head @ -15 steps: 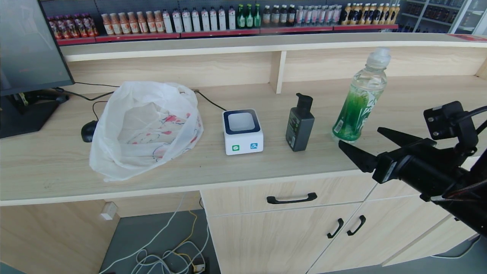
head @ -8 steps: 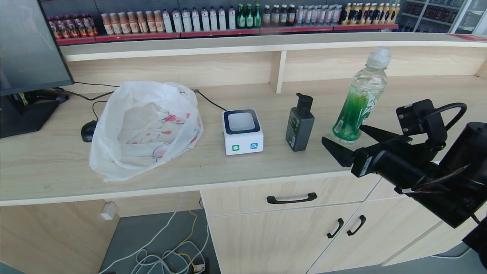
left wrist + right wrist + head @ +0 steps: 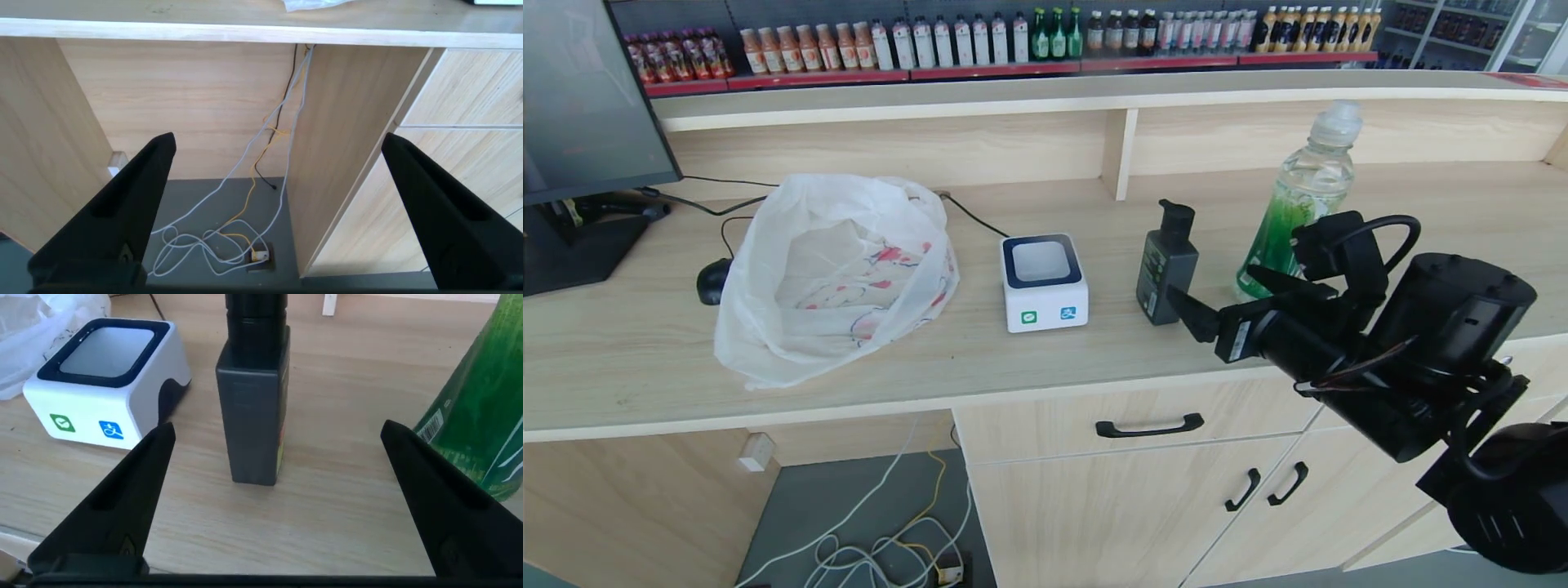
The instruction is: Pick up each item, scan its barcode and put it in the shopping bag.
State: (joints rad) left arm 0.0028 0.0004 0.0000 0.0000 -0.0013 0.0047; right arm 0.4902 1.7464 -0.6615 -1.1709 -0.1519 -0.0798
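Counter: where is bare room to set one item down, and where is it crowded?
Bare: the front strip of the counter between shopping bag and scanner, and the back right behind the green bottle. Crowded: around the pump bottle, where the open right claw stands.

Dark grey pump bottle (image 3: 1167,265), green-labelled clear bottle (image 3: 1298,204), white scanner (image 3: 1044,283), white red-printed bag (image 3: 833,269)

bag (image 3: 833,273) left, scanner (image 3: 1043,282) centre, pump bottle (image 3: 1166,265) right

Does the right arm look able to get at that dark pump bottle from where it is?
Probably yes. The right end effector is open and faces the dark pump bottle, with bare counter between them. The green bottle and the scanner stand off to either side, apart from it.
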